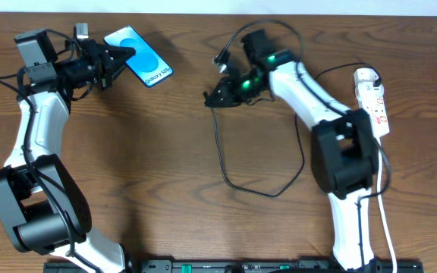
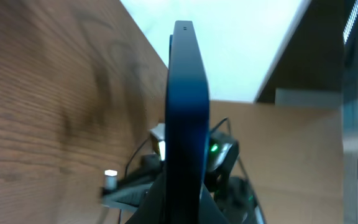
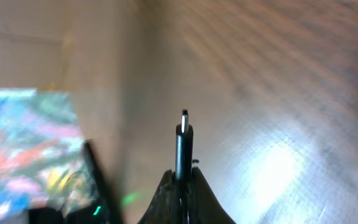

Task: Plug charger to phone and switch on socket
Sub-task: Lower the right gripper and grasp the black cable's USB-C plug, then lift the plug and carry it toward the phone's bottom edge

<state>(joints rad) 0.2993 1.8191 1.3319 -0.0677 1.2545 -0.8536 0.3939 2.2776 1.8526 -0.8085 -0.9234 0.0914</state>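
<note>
The phone (image 1: 141, 56), its blue screen facing up, is lifted at the back left with my left gripper (image 1: 121, 55) shut on its near edge. The left wrist view shows the phone (image 2: 185, 106) edge-on between the fingers of the left gripper (image 2: 184, 190). My right gripper (image 1: 209, 96) is shut on the charger near its plug tip, to the right of the phone and apart from it. The plug tip (image 3: 184, 134) sticks up from the shut right gripper (image 3: 184, 175). The black cable (image 1: 224, 167) loops over the table toward the socket (image 1: 378, 110) at the right edge.
A white adapter (image 1: 366, 76) sits at the far end of the socket, whose white cord (image 1: 385, 220) runs toward the front edge. The right arm's base (image 1: 344, 163) stands at the front right. The left arm's base (image 1: 158, 264) is at the front left.
</note>
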